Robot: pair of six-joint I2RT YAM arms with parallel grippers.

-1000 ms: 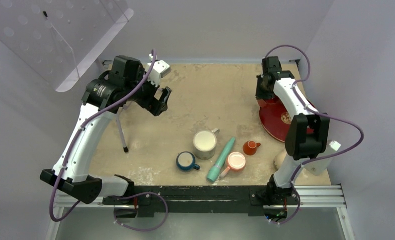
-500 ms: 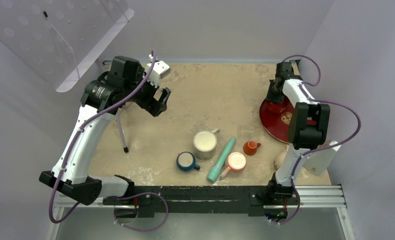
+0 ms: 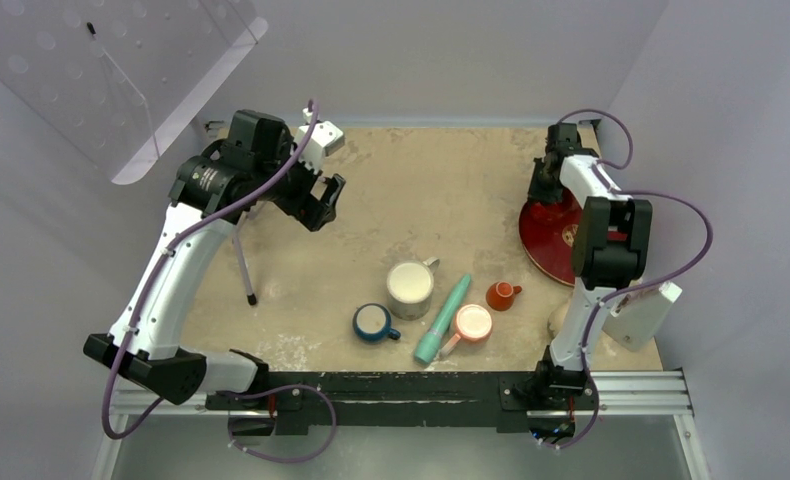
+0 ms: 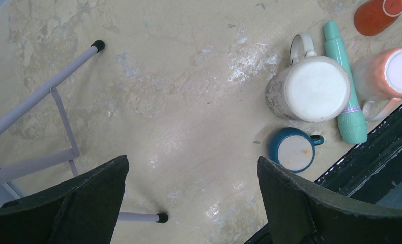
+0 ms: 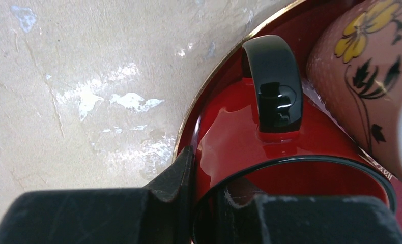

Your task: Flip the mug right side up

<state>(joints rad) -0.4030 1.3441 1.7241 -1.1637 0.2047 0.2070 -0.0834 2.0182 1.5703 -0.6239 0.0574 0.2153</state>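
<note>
The beige mug (image 3: 558, 318) shows only as a rounded shape at the near right, mostly hidden behind my right arm; which way up it stands cannot be told. My right gripper (image 3: 549, 185) is at the back right over a red plate (image 3: 541, 240). In the right wrist view that gripper (image 5: 209, 178) is shut on the wall of a red mug (image 5: 270, 162) with a black handle, one finger outside and one inside the rim. My left gripper (image 3: 321, 205) hangs open and empty above the back left of the table; in its wrist view the left gripper (image 4: 191, 203) has mostly bare table beneath it.
A pale mug (image 3: 410, 285), small blue cup (image 3: 372, 322), teal tube (image 3: 443, 318), peach-pink mug (image 3: 471, 322) and small orange cup (image 3: 501, 295) cluster near the front middle. A pink flowered mug (image 5: 362, 76) stands beside the red mug. White stand legs (image 3: 243, 262) are left, a white box (image 3: 643, 315) right.
My right arm has moved down, lowering its gripper over the plate with the same grip. The left arm has barely shifted.
</note>
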